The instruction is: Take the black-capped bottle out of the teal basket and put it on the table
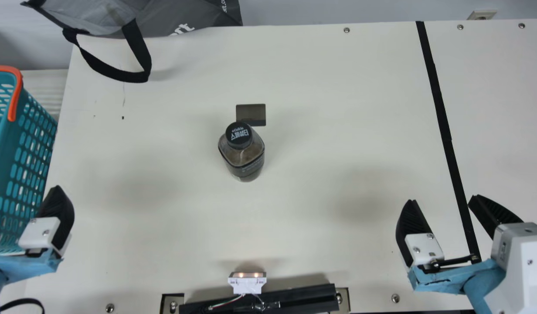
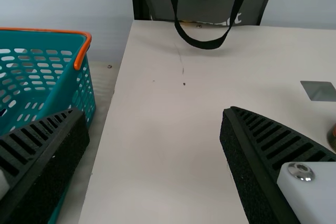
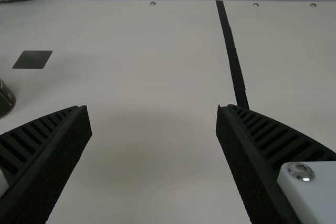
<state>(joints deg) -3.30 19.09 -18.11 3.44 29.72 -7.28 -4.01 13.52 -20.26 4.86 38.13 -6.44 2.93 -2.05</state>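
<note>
Black-capped dark bottle [image 1: 246,162] stands upright mid-table on cream table [image 1: 321,131]; perforated teal basket [image 1: 6,139], orange-handled, beside table's left edge.

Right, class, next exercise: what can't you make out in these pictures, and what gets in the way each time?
- Teal basket, left part: main and left wrist views, cut off by the left edge.
- Dark thing inside it: left wrist view, cut off by the left edge; too little to name.
- Bottle, far side: main view, hidden by its own body.
- Grey bag, top: main view, cut off by the top edge.
</note>
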